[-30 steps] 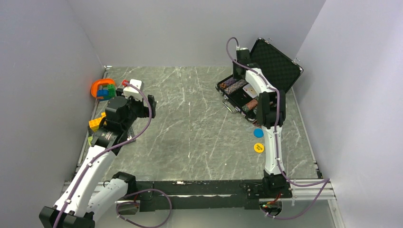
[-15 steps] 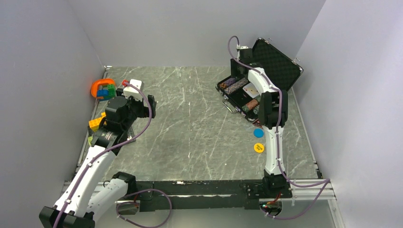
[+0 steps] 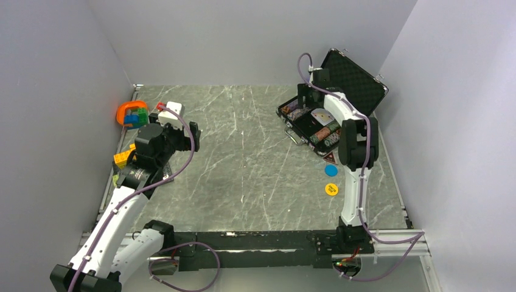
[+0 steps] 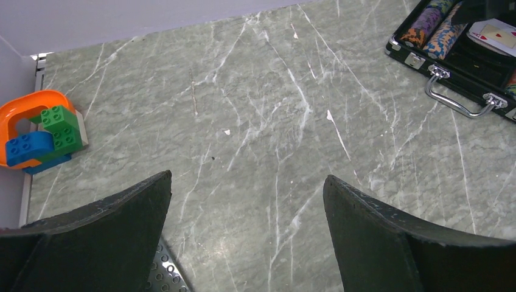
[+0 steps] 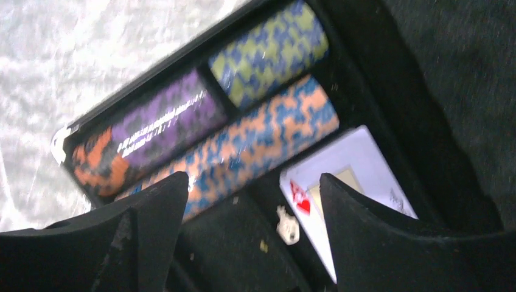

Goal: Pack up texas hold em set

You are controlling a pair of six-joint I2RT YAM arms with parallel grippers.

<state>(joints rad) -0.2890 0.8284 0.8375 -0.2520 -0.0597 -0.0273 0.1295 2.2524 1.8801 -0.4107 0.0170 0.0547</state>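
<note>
Right gripper [image 5: 252,185] hangs released over the open briefcase [image 3: 358,82], jaws wide, nothing between them. Under it are the chip stacks [image 5: 261,134] lying in their slots, with the card deck [image 5: 350,176] face up in the compartment beside them. Left gripper [image 4: 246,182] is also spread and empty, parked over bare desk [image 3: 243,164] on the left, well apart from the case. Blue disc [image 3: 330,171] and yellow disc [image 3: 330,190] lie loose on the desk just outside the case's near corner, so I judge packing isn't finished. To do the next step well, I'd lift straight up out of the case first so I don't nudge the stacks, then come down over the blue disc. It's flat, so the fingertips must nearly touch the desk and pinch across its rim. Lid stands upright; close it last.
</note>
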